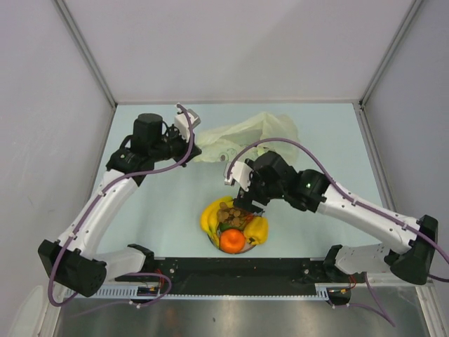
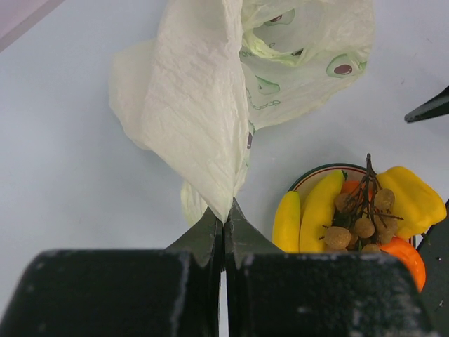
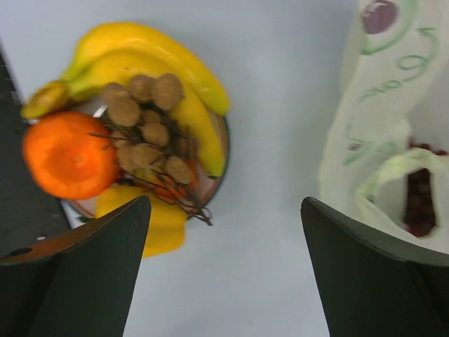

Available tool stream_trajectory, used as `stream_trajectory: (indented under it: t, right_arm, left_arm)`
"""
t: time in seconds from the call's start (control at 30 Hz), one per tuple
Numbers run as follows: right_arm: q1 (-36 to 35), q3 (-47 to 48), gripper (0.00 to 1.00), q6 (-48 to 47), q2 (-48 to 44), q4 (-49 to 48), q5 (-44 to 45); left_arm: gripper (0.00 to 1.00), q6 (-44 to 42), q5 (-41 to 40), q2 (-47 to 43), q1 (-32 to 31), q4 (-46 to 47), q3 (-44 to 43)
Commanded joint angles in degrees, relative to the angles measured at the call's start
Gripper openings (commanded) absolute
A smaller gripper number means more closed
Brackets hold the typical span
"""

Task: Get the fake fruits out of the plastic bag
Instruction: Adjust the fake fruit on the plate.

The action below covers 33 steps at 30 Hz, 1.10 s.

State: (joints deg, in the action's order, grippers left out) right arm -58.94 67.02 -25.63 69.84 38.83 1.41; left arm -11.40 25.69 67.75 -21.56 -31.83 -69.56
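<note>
Seemingly a dark red fruit (image 3: 419,200) lies in the crinkled pale plastic bag (image 3: 379,126), frame-right of the wide right pincer (image 3: 224,203). Left pincer (image 2: 224,210) clamps the bag

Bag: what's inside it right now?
Through an opening in the bag the right wrist view shows a dark red lumpy thing, likely grapes. The rest of the inside is hidden by crinkled plastic, pinched by the left gripper.

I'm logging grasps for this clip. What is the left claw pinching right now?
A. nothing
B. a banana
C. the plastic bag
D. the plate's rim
C: in the left wrist view the left claw is shut on a fold of the plastic bag, which rises straight from its tips.
</note>
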Motion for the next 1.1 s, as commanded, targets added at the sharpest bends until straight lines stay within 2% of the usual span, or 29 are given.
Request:
stream_trajectory:
  t: [0.0, 0.1, 0.3, 0.6, 0.8, 0.9, 0.93, 1.03, 1.07]
  right_arm:
    - [3.73, 1.80, 0.91, 6.72, 3.10, 4.86, -23.99]
    - [4.62, 1.79, 0.93, 7.00, 4.50, 2.57, -25.14]
    - [6.20, 1.71, 0.95, 1.90, 8.46, 2.31, -25.67]
    - [9.01, 1.71, 0.86, -2.15, 16.72, -2.09, -23.91]
    - [6.65, 1.62, 0.70, -7.41, 18.58, -0.60, -24.44]
    - [4.11, 1.53, 0.55, -10.40, 17.96, 0.19, -24.44]
    - [3.22, 1.53, 0.46, -11.36, 17.78, 1.15, -23.92]
    - [-0.38, 1.53, 0.28, -14.88, 16.56, 3.61, -22.07]
    - [-1.35, 1.53, 0.25, -16.20, 16.03, 4.14, -21.63]
  left_arm:
    - [0.01, 1.03, 0.50, -2.18, 0.47, 1.25, 0.92]
    - [0.01, 1.03, 0.67, -2.44, 0.56, 0.99, 1.00]
    - [0.01, 1.82, 0.94, -2.88, 1.43, 1.51, 1.62]
    - [0.02, 2.87, 1.73, -4.20, 3.63, 1.69, 2.76]
    - [0.02, 3.84, 2.35, -4.90, 4.51, 1.95, 3.38]
    - [0.02, 3.93, 2.52, -5.08, 4.77, 2.13, 3.55]
    - [0.02, 4.01, 2.52, -5.08, 4.77, 2.30, 3.73]
    - [0.01, 4.19, 2.78, -5.08, 4.86, 2.48, 3.91]
    - [0.02, 4.28, 2.87, -5.08, 4.95, 2.57, 3.91]
